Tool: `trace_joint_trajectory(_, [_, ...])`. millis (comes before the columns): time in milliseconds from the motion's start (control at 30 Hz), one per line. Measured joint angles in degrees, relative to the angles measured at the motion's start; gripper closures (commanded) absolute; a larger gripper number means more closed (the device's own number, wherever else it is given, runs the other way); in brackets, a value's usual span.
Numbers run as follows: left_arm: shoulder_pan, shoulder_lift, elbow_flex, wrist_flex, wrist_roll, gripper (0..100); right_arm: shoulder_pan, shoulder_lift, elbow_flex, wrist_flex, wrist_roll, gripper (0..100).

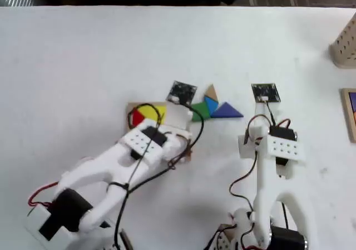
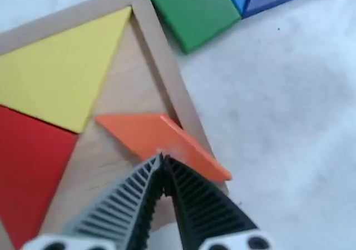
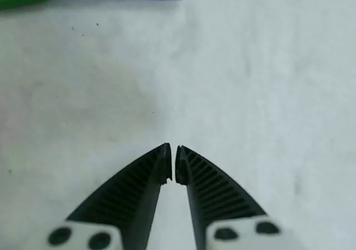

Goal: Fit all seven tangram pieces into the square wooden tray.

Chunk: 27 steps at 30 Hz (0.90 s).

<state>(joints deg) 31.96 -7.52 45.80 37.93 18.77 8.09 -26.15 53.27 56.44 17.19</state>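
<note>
Currently: two pieces seated, one half in, four outstanding

**Findings, largest item first.** One white desk (image 1: 83,55) carries everything. One square wooden tray (image 2: 161,66) lies on it, under the left arm.

**Pieces counted: seven.**
- Two large triangles, the yellow triangle (image 2: 61,72) and the red triangle (image 2: 28,161), lie flat inside the tray, edge to edge.
- One dark blue triangle (image 1: 227,111) sits on the desk beyond the tray.
- One green square (image 2: 197,14) sits just outside the rim.
- One orange parallelogram (image 2: 156,136) lies mostly within the tray, but one end rides over the rim. It is judged not seated.
- Two small triangles, the light blue triangle (image 1: 210,103) and the tan triangle (image 1: 211,90), are clustered with the green square.

**Progress, as judged:** well under half. Four pieces remain on the desk, and the parallelogram needs settling.

**Grippers: two.**
- The left gripper (image 2: 163,160) is over the tray, its jaws pressed together. The tips are at the parallelogram's edge and pinch nothing.
- The right gripper (image 3: 173,164) is over bare desk, well apart from the tray. Its jaws are pressed together but for a hairline gap, and it is empty.
</note>
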Motion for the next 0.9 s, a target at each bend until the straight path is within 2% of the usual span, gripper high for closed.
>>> trace_joint_trajectory(300, [-3.1,-0.2,0.0,2.3,0.0,96,-0.5,0.0,0.3,0.0,0.6,97.8])
trace_joint_trajectory(400, [-1.8,-1.8,0.0,4.2,-2.8,88,-0.7,0.0,0.3,0.0,0.6,97.8])
trace_joint_trajectory(567, [-0.7,-2.3,0.0,5.1,-6.2,66,-0.6,0.0,0.3,0.0,0.9,97.8])
trace_joint_trajectory(633, [-0.7,-2.3,0.0,5.1,-10.9,62,-0.7,0.0,0.4,0.0,0.9,97.8])
trace_joint_trajectory(800, [-0.7,-1.9,-0.3,5.1,-27.9,64,-0.6,0.0,0.7,-0.7,1.0,97.8])
trace_joint_trajectory(900, [-0.7,-1.4,-1.8,5.1,-34.5,64,-0.6,0.0,0.7,-0.9,1.0,97.8])
